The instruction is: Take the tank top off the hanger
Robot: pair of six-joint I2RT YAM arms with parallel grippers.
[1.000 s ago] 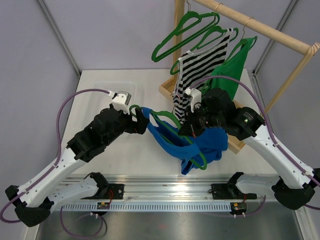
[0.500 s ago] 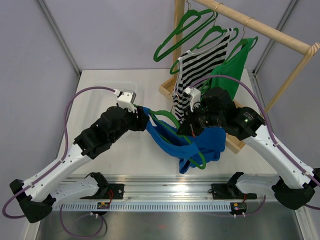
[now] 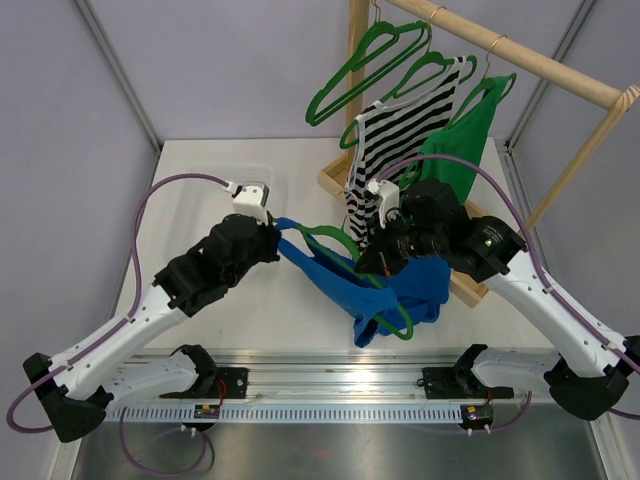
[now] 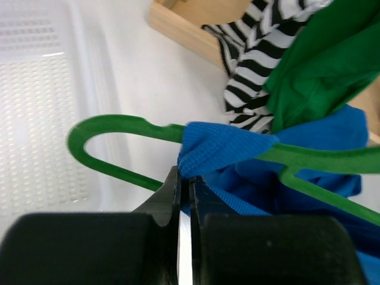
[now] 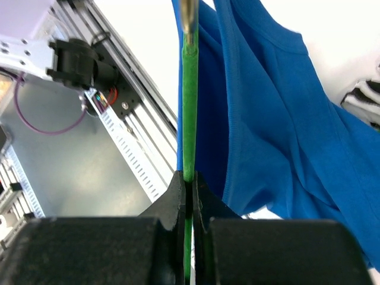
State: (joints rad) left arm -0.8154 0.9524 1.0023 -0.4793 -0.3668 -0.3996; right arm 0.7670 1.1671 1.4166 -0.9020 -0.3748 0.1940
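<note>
The blue tank top (image 3: pixel 405 288) hangs on a green hanger (image 3: pixel 330 233) held in the air between my two arms, above the table's front half. My left gripper (image 3: pixel 276 230) is shut on the top's blue strap (image 4: pixel 219 147), just beside the hanger's rounded left end. My right gripper (image 3: pixel 368 262) is shut on the hanger's thin green bar (image 5: pixel 189 107). To the right of that bar the blue cloth (image 5: pixel 267 119) drapes down. Both pairs of jaws stand pressed together on what they hold.
A wooden rack (image 3: pixel 520 55) stands at the back right with a striped top (image 3: pixel 395 140), a green top (image 3: pixel 465 135) and a bare green hanger (image 3: pixel 370 60). A clear plastic bin (image 3: pixel 225 175) lies at the back left. A metal rail (image 3: pixel 330 385) runs along the front.
My left gripper, open a second ago, has moved right onto the blue strap and shut on it. The right gripper kept its hold on the hanger.
</note>
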